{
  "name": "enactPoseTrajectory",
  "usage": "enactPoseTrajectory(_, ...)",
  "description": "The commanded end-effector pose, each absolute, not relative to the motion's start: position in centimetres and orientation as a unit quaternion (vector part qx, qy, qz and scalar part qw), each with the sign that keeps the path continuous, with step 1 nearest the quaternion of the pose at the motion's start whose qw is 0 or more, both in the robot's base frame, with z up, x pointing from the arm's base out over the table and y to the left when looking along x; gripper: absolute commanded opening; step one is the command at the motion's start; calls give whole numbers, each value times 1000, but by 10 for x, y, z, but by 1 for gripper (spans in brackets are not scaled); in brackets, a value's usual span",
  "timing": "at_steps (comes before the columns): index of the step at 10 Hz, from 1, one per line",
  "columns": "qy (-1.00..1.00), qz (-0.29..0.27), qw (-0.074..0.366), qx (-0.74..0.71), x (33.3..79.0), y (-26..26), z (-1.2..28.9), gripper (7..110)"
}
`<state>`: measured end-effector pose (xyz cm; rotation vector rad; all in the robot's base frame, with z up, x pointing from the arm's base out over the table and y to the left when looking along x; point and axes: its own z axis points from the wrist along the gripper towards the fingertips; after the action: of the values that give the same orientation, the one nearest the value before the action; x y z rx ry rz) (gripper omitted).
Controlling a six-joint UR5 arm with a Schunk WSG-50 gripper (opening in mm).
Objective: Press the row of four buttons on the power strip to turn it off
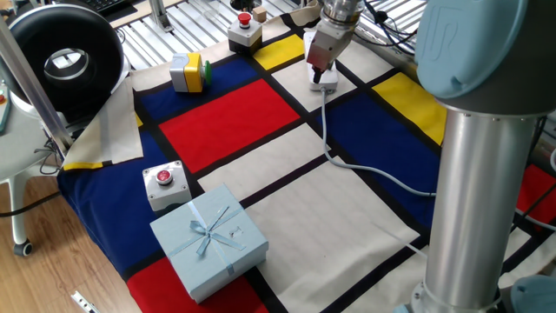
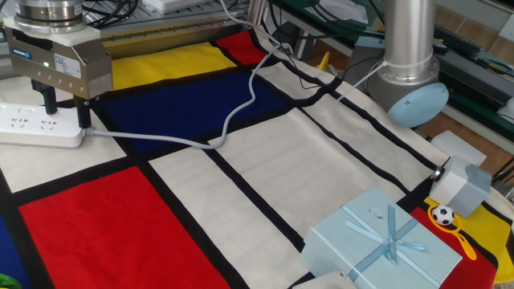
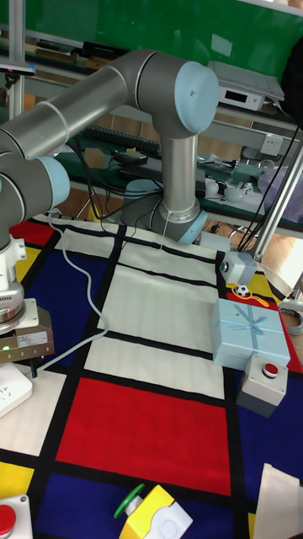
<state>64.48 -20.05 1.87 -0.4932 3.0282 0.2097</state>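
The power strip [image 2: 28,126] lies at the far left on a white patch of the chequered cloth, and its pale grey cord [image 2: 233,119] winds away to the right. My gripper [image 2: 67,112] hangs straight down over the strip's cord end. It is open, with a clear gap between its dark fingers [image 2: 84,117]. In one fixed view the gripper [image 1: 320,75] covers most of the strip [image 1: 327,85]. The tall fixed view shows the gripper body [image 3: 25,338] above the strip's end [image 3: 12,389]. I cannot make out the four buttons.
A light blue gift box [image 1: 208,239] and a grey box with a red button [image 1: 165,184] sit at the near edge. A yellow-green button box [image 1: 187,71] and another red button box [image 1: 245,30] stand at the back. The arm's column [image 1: 478,174] rises at the right.
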Motion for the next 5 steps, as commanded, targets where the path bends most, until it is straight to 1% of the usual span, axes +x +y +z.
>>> enactPoseTrajectory(1, 984, 75, 46, -153, 651, -198, 21, 66)
enactPoseTrajectory(5, 985, 85, 46, -142, 648, -193, 19, 66)
